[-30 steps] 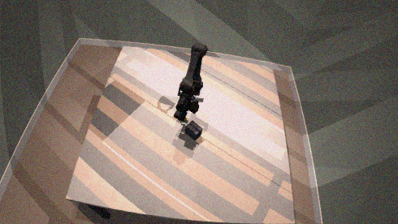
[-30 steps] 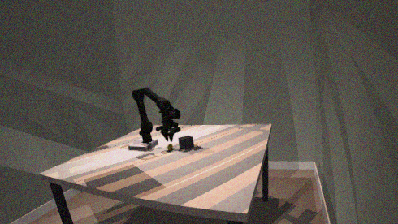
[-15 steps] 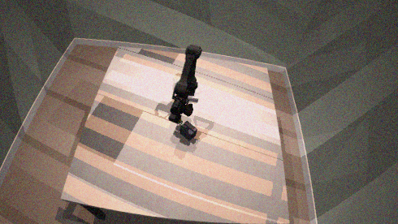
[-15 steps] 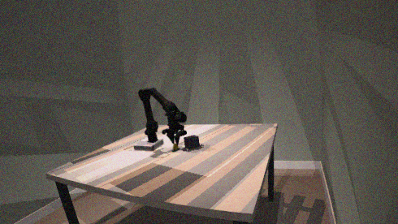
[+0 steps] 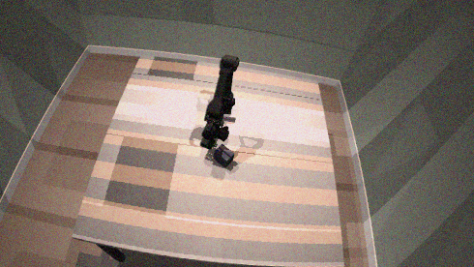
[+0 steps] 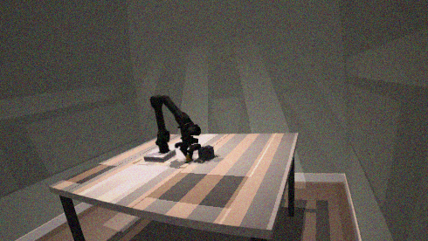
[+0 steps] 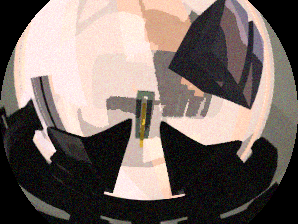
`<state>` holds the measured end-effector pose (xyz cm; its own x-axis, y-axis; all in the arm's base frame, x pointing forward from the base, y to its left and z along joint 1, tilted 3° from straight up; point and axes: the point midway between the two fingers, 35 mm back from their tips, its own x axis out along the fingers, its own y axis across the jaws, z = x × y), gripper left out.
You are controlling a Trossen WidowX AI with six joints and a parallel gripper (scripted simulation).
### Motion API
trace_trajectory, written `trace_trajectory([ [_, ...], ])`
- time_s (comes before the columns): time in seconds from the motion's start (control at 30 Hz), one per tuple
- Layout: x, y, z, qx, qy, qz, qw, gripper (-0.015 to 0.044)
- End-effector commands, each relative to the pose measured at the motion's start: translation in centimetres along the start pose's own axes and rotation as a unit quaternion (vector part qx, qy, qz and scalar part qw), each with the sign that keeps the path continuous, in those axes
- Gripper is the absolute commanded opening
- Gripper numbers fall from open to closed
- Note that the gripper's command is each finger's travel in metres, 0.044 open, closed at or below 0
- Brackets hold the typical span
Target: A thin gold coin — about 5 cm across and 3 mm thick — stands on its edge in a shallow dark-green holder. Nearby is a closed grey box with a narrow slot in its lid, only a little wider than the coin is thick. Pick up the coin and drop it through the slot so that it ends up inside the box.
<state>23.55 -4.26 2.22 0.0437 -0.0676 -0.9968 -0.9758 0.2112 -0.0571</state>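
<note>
The gold coin stands on edge in the dark-green holder. In the wrist view it shows as a thin upright line, its lower end near the gap between my fingertips. My gripper is open, low over the holder, with one finger to each side of the coin's line. I cannot tell how far down the fingertips reach around it. The closed box looks dark and stands close beside the holder. A dark line, likely the slot, shows on its lid in the wrist view. In the top view the arm hides the coin.
The arm's grey base plate sits behind the holder. The box is at the upper right of the wrist view, close to the right finger's side. The striped table carries strong patches of light and shadow.
</note>
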Motion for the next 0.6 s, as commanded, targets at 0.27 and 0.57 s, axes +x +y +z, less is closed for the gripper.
trace_trajectory([
  [0.27, 0.91, 0.38, 0.06, -0.002, -0.002, 0.007, 1.000, 0.0003],
  [0.57, 0.91, 0.38, 0.06, -0.002, -0.002, 0.007, 1.000, 0.0000],
])
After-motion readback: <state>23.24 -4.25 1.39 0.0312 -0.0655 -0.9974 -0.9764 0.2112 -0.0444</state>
